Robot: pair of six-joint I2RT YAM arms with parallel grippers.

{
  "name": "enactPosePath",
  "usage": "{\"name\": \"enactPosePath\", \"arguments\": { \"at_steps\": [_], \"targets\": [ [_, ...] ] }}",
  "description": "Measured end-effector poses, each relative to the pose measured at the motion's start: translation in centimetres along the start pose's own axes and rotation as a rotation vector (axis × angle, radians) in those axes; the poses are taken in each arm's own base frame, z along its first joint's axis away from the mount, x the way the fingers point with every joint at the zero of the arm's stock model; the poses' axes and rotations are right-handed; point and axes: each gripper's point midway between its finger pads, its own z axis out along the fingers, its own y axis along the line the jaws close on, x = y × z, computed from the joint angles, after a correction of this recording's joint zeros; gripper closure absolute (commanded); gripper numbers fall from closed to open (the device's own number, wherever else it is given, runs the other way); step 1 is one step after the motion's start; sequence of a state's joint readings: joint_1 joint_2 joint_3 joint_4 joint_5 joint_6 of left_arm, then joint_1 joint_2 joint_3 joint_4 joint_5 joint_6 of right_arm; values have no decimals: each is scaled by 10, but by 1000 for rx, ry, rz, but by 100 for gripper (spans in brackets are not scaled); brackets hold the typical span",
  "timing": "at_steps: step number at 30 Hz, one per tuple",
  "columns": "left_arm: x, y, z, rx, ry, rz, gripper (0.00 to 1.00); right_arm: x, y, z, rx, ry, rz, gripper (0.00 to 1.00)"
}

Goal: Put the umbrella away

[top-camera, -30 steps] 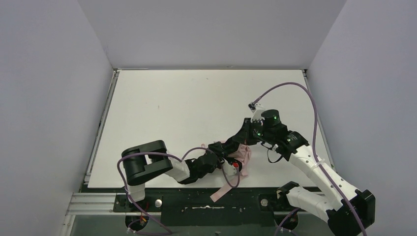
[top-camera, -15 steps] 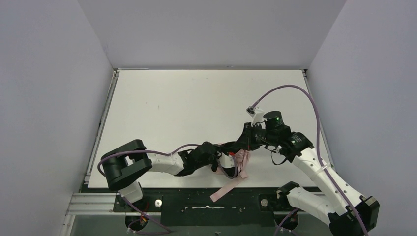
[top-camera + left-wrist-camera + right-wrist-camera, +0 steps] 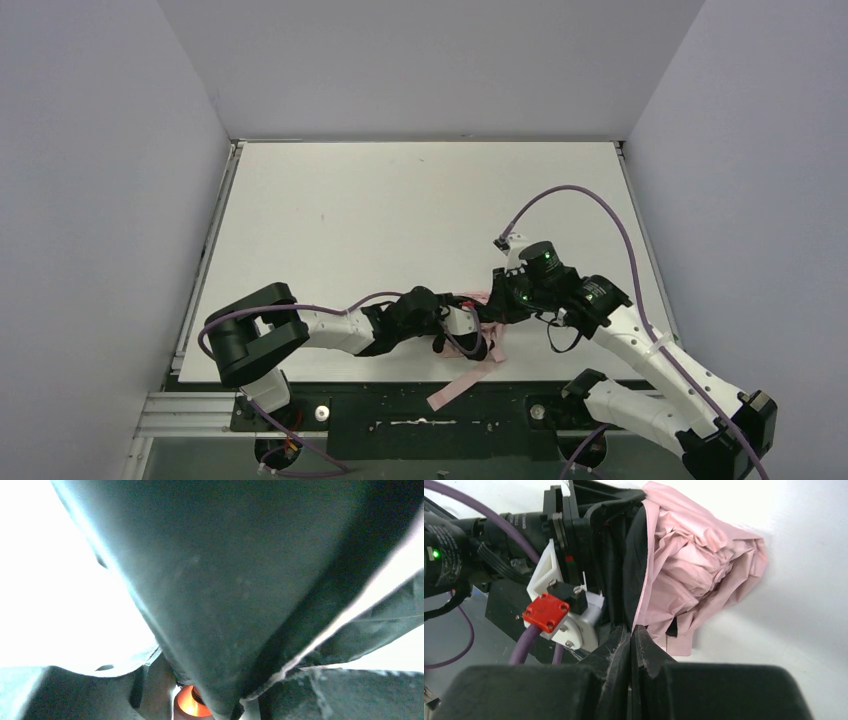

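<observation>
Clamping crumpled pale pink-and-black fabric umbrella (image 3: 704, 575) in left end effector (image 3: 466, 326), arm stretched low; touching canopy edge with closed right end effector (image 3: 630, 636).

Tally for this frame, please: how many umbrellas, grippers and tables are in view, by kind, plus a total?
umbrella: 1
grippers: 2 (left gripper, right gripper)
table: 1
Total: 4
</observation>
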State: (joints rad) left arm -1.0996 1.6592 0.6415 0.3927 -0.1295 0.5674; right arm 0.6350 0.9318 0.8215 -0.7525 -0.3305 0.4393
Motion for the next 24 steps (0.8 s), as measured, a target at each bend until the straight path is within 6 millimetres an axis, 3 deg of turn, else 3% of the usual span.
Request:
{"name": "enactPosePath", "arguments": {
  "at_steps": [8, 15, 24],
  "targets": [
    [2, -1, 1, -19, 1, -77, 100, 26, 2, 8, -7, 20, 37, 100],
    [2, 0, 1, -24, -2, -115, 100, 58, -4, 28, 6, 71, 111, 99],
    [2, 1, 2, -30, -3, -118, 100, 80, -13, 48, 99, 154, 97, 72]
  ]
}}
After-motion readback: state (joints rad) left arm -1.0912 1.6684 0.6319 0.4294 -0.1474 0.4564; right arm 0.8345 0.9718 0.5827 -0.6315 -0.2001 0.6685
